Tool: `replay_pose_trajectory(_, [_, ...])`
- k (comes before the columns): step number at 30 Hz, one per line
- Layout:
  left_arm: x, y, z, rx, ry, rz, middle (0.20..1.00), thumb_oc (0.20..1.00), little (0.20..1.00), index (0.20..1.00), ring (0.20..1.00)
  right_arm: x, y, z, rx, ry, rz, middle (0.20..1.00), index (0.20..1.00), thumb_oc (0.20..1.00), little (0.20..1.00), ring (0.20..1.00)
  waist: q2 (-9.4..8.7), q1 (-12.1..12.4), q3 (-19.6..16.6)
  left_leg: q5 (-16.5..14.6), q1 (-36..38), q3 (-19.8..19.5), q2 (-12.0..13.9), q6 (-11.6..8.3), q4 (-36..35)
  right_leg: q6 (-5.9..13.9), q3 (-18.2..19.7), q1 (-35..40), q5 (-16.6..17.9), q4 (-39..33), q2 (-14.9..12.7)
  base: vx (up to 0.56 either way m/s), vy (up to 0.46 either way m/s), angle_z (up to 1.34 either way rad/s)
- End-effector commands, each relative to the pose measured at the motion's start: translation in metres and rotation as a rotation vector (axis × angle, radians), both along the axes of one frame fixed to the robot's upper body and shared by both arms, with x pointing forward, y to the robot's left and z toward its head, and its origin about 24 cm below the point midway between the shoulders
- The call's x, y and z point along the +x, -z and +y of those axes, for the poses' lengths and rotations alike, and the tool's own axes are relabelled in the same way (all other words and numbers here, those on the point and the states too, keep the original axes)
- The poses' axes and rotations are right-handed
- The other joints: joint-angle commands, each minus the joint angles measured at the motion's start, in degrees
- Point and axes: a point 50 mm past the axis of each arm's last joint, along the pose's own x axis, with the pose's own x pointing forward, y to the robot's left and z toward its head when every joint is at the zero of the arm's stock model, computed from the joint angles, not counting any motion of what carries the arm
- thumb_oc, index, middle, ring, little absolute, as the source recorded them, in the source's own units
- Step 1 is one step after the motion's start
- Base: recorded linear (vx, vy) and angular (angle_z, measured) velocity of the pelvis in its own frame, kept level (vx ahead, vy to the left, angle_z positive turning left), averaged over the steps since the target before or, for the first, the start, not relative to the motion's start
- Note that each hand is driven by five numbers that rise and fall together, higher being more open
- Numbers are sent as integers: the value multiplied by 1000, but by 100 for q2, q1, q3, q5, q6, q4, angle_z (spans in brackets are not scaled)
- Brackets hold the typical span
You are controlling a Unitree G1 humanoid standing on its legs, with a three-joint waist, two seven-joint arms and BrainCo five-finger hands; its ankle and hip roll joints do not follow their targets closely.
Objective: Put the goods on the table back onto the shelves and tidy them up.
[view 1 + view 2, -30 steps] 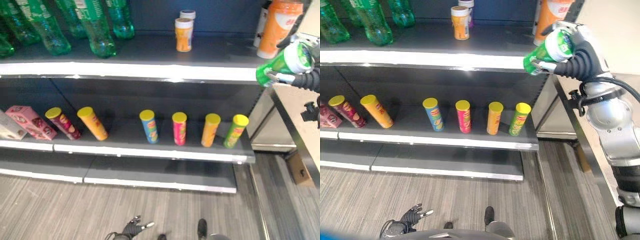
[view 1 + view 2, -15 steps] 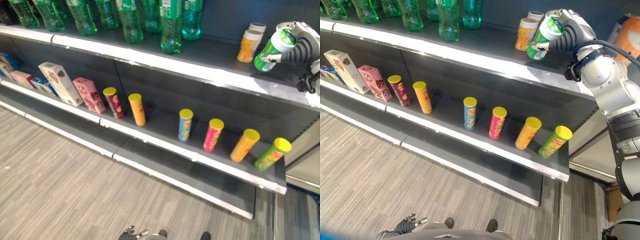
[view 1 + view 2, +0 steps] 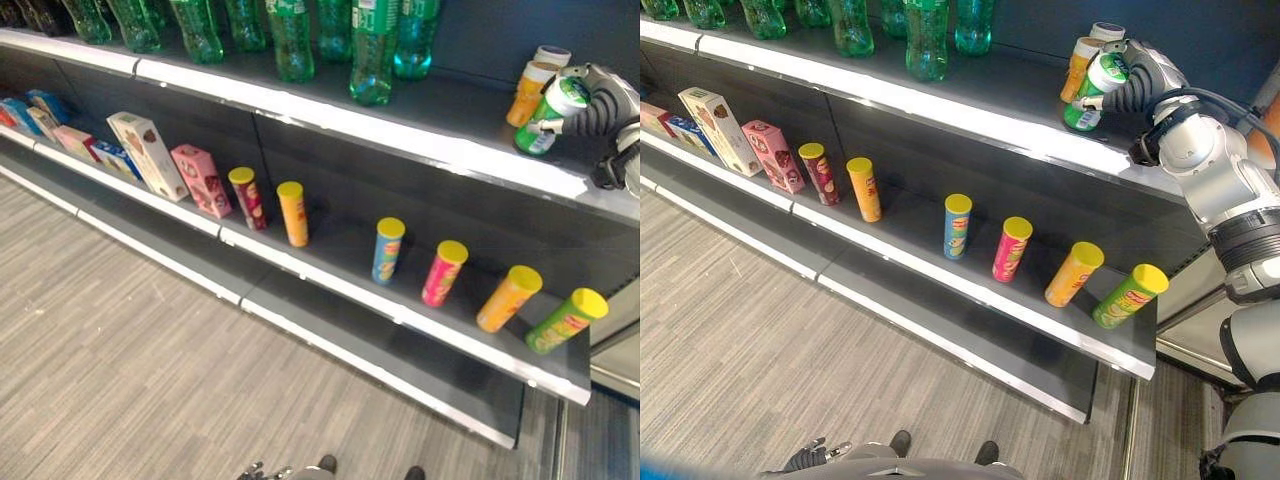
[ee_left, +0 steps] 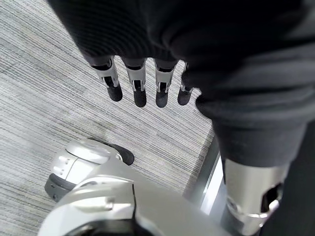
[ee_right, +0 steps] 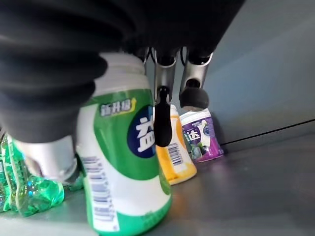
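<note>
Green-and-white gum jar (image 3: 1092, 92), gripped in the right robot hand (image 3: 1137, 85), touches down on the top shelf (image 3: 970, 100) beside the orange jar (image 3: 1079, 68), release pending.

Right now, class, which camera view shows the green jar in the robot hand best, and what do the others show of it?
The right wrist view: the green jar looms close, base at the upper shelf, right robot hand curled round it. Both eye views show it small beside an orange jar. The left wrist view shows floor.
</note>
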Motion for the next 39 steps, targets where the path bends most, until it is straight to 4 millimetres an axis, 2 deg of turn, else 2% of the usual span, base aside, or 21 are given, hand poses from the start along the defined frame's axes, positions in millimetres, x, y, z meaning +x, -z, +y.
replay_pose_trajectory(1, [19,-9,21,64,41,-53,1000,1000,1000,1000,1000,-3,-28,13,6,-65,-75,200,200,200,200,200,-321,31,-83,19,-46,780,222,-352,-85,207,154,318,-487,72,-111,0,0,0])
replay_pose_trajectory(25, [13,-9,20,52,33,-55,1000,1000,1000,1000,1000,-4,-30,34,-80,-150,-22,200,200,200,200,200,-409,39,-38,-89,23,875,204,-290,-85,223,276,320,-508,86,-124,3,2,0])
replay_pose_trajectory(29, [13,-9,19,49,36,-54,1000,1000,1000,1000,1000,-5,-29,36,-80,-165,-16,200,200,200,200,200,-411,32,-27,-109,63,891,213,-280,-85,224,290,334,-510,98,-129,0,0,0])
replay_pose_trajectory(30, [17,-10,21,70,81,-62,1000,1000,1000,1000,1000,-1,-18,40,-62,-182,9,200,200,200,200,200,-414,-28,-31,-115,83,906,218,-276,-85,223,313,333,-510,102,-128,0,0,0])
replay_pose_trajectory(31, [18,-10,23,63,81,-55,1000,1000,1000,1000,1000,-1,-22,43,-71,-187,4,200,200,200,200,200,-417,-28,-33,-122,89,919,217,-273,-85,227,331,333,-510,97,-126,12,14,-4])
replay_pose_trajectory(32, [19,-11,25,62,70,-51,1000,1000,1000,1000,1000,-2,-27,43,-71,-187,-6,200,200,200,200,200,-413,-22,-40,-128,92,916,214,-272,-85,228,333,339,-513,97,-125,7,11,-6])
replay_pose_trajectory(39, [19,-11,28,59,52,-48,1000,1000,1000,1000,1000,1,-28,36,-136,-126,16,200,200,200,200,200,-434,-46,-24,-136,92,935,216,-272,-85,235,351,327,-505,96,-125,2,3,-3])
